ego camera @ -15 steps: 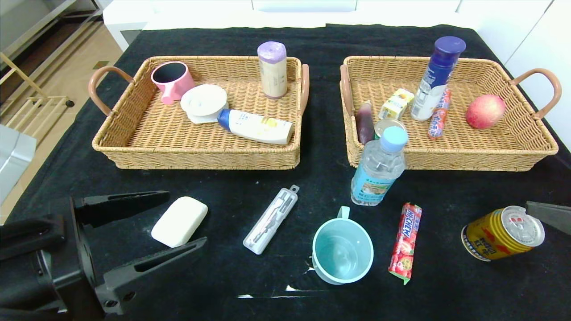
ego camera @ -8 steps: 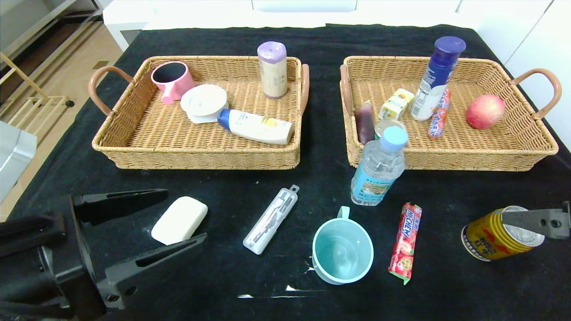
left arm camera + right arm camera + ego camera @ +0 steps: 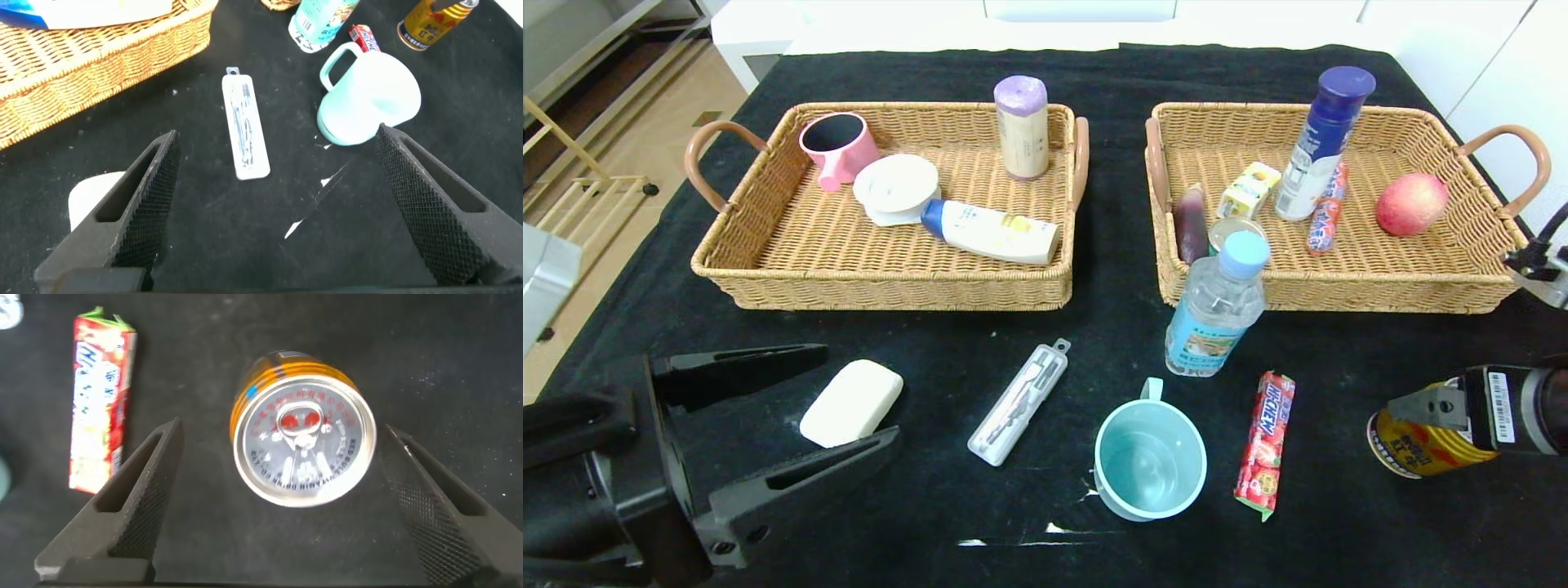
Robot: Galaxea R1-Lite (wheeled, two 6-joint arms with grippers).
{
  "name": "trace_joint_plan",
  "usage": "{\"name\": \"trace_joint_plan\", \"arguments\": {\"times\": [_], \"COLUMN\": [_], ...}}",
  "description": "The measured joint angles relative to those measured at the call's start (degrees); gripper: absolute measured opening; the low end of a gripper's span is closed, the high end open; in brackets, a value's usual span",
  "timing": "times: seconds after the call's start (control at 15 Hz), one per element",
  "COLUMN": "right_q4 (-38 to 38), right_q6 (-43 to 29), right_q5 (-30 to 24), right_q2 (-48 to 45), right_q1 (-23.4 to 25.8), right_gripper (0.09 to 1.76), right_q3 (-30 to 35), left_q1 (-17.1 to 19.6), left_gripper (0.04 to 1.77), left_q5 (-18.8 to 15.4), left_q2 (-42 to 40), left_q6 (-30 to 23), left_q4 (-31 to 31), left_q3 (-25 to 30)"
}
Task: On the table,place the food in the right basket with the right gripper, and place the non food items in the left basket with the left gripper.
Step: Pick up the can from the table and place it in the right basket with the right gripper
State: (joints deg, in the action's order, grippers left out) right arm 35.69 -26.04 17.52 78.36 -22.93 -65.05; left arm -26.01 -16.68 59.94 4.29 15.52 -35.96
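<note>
On the black-clothed table, a white soap block, a slim clear case, a teal mug, a water bottle, a red candy pack and a gold can stand in front of the left basket and right basket. My left gripper is open and empty, hovering by the soap; its wrist view shows the soap beside one finger. My right gripper is open above the can, with its fingers on either side and not touching.
The left basket holds a pink mug, a white round box, a lotion bottle and a purple-topped roll. The right basket holds a blue-capped bottle, an apple and small snacks. The floor lies past the table's left edge.
My right gripper has come in from the right edge and now stands over the gold can. My left gripper has hardly moved. No object has shifted.
</note>
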Motion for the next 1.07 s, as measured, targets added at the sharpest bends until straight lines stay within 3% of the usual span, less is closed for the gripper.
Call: {"name": "trace_joint_plan", "arguments": {"times": [1.07], "right_q4": [-3.1], "right_q6": [-2.2], "right_q5": [-3.3], "right_q2": [5.7], "right_q1": [3.8], "right_gripper": [1.71], "right_q3": [1.3], "left_q1": [0.0], "left_gripper": [1.72], "left_q5": [0.0], "left_q2": [-1.3], "left_q6": [0.5], "left_q4": [-0.1], "left_q3": [0.4]}}
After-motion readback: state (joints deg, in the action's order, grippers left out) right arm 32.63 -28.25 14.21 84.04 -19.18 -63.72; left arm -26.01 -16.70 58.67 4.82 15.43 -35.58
